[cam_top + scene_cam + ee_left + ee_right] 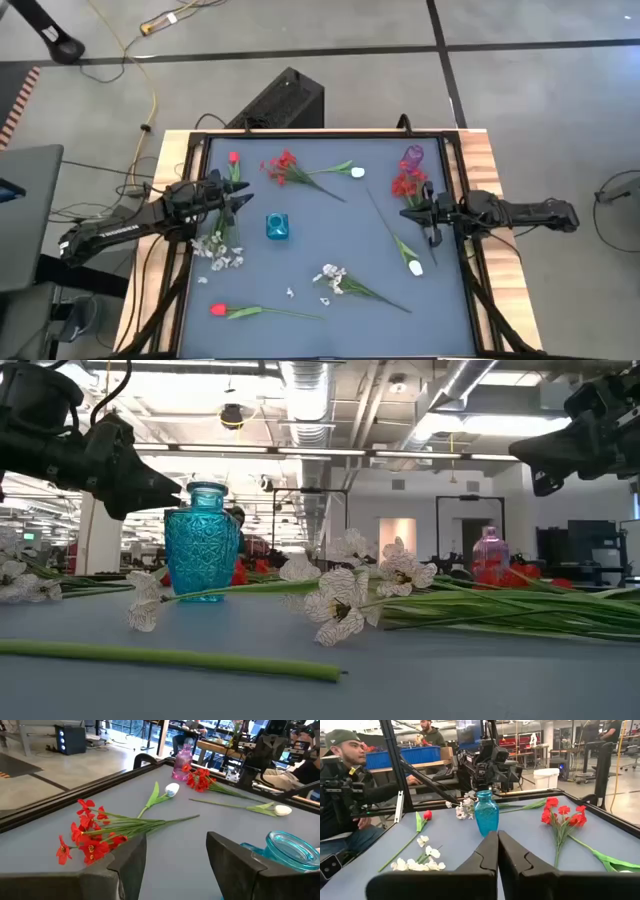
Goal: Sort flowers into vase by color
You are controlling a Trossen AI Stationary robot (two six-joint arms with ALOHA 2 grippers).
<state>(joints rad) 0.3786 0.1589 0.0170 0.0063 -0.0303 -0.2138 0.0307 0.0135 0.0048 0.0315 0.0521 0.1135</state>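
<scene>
High view first, from the table's near edge: a single red tulip (218, 310) lies on its side on the blue-grey mat (300, 260), its green stem running toward the middle. Just beyond it a spray of white blossoms (332, 276) lies with its stems trailing toward the right. Nearer the right edge a white tulip (415, 267) rests at the end of a long thin stem. On the left, a second white spray (216, 250) lies close under the left arm.

Mid-table stands the blue glass vase (278, 227), upright and cut with a diamond pattern, apart from every flower. The left gripper (240, 198) hovers just left of it, fingers spread with nothing between them. The right gripper (410, 213) points inward from the right edge, its fingers pressed together and empty in the right wrist view.

Farther back, a red spray (285, 166) lies flat, with another white tulip (357, 173) beside its stem ends. A small red tulip (233, 158) lies near the far left corner. At the far right stands the pink glass vase (413, 157), with red blossoms (406, 184) just in front of it; whether their stems sit in it cannot be told.
</scene>
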